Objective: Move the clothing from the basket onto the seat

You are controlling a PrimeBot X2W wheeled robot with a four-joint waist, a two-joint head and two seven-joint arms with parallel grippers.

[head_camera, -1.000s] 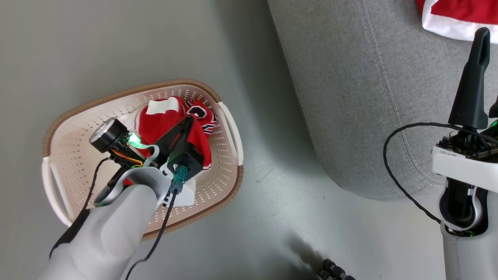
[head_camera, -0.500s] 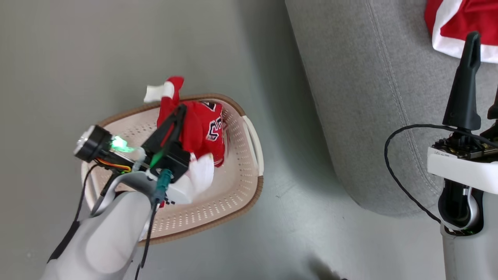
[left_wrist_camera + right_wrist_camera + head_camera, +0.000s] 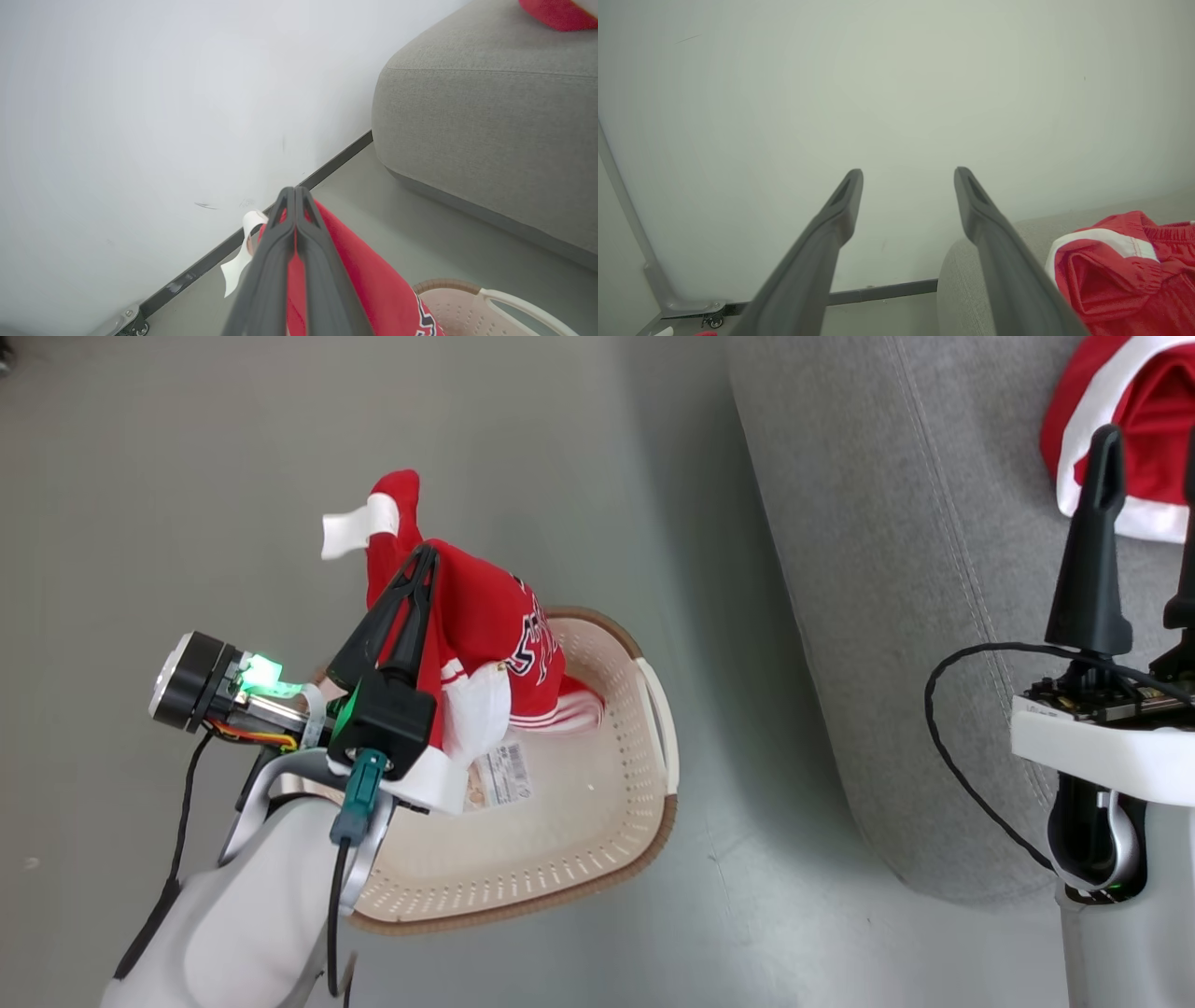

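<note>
My left gripper (image 3: 422,558) is shut on a red jersey (image 3: 490,625) with white trim, one piece of the clothing. It holds the jersey up over the cream basket (image 3: 653,821), and the hem still trails inside. In the left wrist view the closed fingertips (image 3: 295,192) pinch the red jersey (image 3: 369,284) above the basket (image 3: 472,303). Another red garment (image 3: 1153,392) with a white band lies on the grey seat (image 3: 887,569). My right gripper (image 3: 1146,448) hangs open and empty in front of that garment. The right wrist view shows the open right gripper (image 3: 908,173) beside the garment (image 3: 1120,275).
A label sticker (image 3: 502,775) shows on the basket's bare floor. The basket stands on grey floor (image 3: 187,448), a short gap left of the seat's rounded corner (image 3: 402,154). A pale wall with a dark baseboard (image 3: 327,168) lies beyond. A black cable (image 3: 943,747) loops beside my right wrist.
My left gripper has risen with the jersey, pulling it up from the basket's bottom and uncovering the label sticker. The head camera has shifted meanwhile. The right gripper stays open.
</note>
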